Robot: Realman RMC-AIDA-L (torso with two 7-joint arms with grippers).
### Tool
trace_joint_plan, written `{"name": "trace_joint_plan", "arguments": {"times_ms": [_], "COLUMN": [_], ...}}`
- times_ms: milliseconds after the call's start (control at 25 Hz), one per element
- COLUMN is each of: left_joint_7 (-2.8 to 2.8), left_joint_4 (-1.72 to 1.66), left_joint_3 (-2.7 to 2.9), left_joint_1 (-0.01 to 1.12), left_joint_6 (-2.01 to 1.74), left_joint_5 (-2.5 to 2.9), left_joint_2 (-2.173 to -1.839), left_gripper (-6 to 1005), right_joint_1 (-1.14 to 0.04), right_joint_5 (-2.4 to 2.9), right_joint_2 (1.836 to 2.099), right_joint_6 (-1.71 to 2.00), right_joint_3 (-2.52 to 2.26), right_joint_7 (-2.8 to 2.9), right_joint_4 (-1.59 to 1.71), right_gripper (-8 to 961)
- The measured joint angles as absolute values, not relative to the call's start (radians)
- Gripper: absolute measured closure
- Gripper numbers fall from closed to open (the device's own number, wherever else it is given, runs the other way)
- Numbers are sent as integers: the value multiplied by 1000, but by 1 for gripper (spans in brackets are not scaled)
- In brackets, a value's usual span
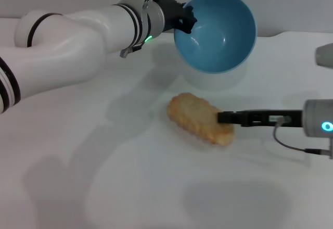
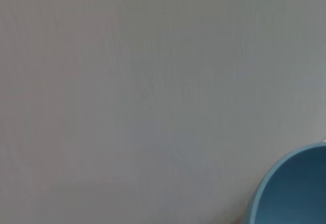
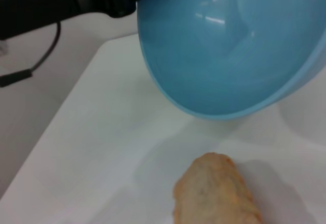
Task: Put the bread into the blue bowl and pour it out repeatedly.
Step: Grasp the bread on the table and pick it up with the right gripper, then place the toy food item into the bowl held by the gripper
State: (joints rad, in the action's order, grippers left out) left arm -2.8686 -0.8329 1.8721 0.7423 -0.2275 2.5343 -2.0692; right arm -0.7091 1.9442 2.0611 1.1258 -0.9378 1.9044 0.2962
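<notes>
Lying on the white table (image 1: 104, 187) with its plain tan side up, the bread (image 1: 200, 118) sat near the middle, just nearer than the blue bowl (image 1: 216, 31). The bowl was lifted off the table and tipped, its empty inside facing the camera, and the left gripper (image 1: 182, 18) was clenched on its left rim. The right gripper (image 1: 225, 117) reached in from the right at table height, its dark tip against the right end of the loaf; whether its fingers were spread or closed I cannot tell. The right wrist view alone showed the bowl's glossy inside from close up, with the loaf's far end just below it. The left wrist view gave only blank table and one curve of blue rim (image 2: 285, 183).
</notes>
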Motion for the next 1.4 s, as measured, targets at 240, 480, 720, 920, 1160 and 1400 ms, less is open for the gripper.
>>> {"name": "trace_joint_plan", "arguments": {"times_ms": [240,480,720,920,1160,1400], "left_joint_7": [-2867,-2866,-2867,-2869,-2868,-2865], "left_joint_4": [-820,-757,-757,-804,-819,-829], "left_joint_3": [1854,1796,1816,1922,2017,2045], "left_joint_1": [749,804,849,877,914,914], "left_joint_6": [-249,-354,-444,-490,-509,-500], "left_joint_5": [2534,2534,2531,2461,2367,2334], "left_joint_2": [-2066,-2063,-2071,-2072,-2073,-2075], "left_gripper": [1001,1001,1000,1000,1000,1000], "right_joint_1": [-596,-477,-435,-430,-482,-540], "right_joint_5": [1987,2034,2034,1935,1850,1853], "right_joint_2": [2038,2023,2032,2044,2066,2067], "right_joint_6": [1336,1566,1713,1700,1540,1380], "right_joint_3": [-930,-710,-481,-456,-522,-648], "right_joint_7": [1964,1966,1960,1935,1860,1827], "right_joint_4": [502,696,837,851,759,644], "right_gripper": [776,811,853,870,877,876]}}
